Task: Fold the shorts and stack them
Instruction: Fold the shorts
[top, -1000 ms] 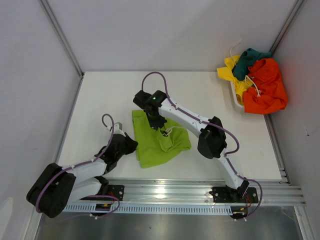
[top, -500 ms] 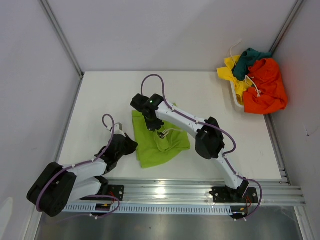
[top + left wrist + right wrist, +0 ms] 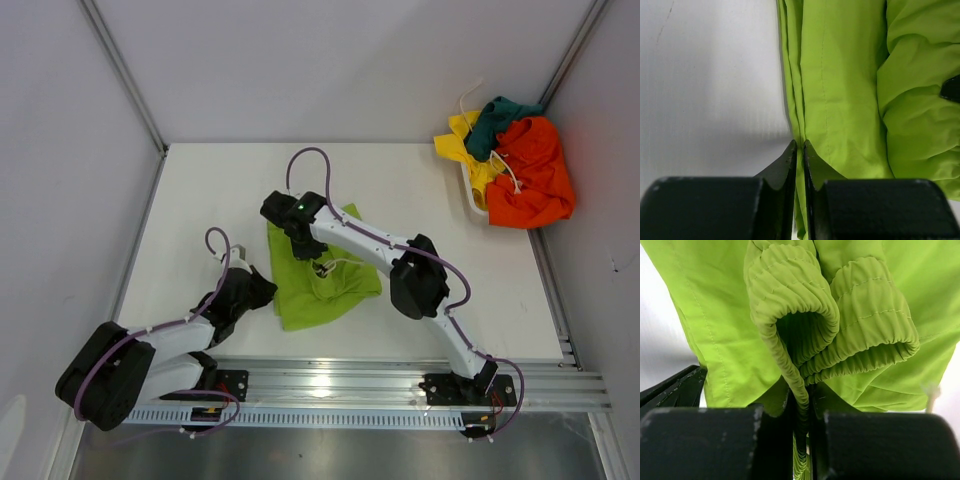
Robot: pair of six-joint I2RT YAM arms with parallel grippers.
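1. The lime green shorts (image 3: 322, 285) are on the white table (image 3: 420, 190), front and centre between the two arms. They're rumpled rather than flat, and the elastic waistband (image 3: 790, 300) is curled over on itself.
2. The right gripper (image 3: 802, 407) is clamped tight on a thin slice of that waistband. If it drags hard, I'd guess the gathered elastic pops out or bunches up worse.
3. The left gripper (image 3: 800, 146) is pinched shut on the layered side edge, only at the tips. With a bite that shallow, one layer could slip free and the fold would go crooked.
4. If both arms pull apart too far, something lets go.
5. The white drawstring (image 3: 343, 262) is loose next to the right gripper, so it's a snag risk.
6. The orange shorts (image 3: 535, 175), yellow shorts (image 3: 462, 140) and teal shorts (image 3: 497, 118) are heaped over the basket (image 3: 470, 200) well off to the right. They could spill when grabbed.
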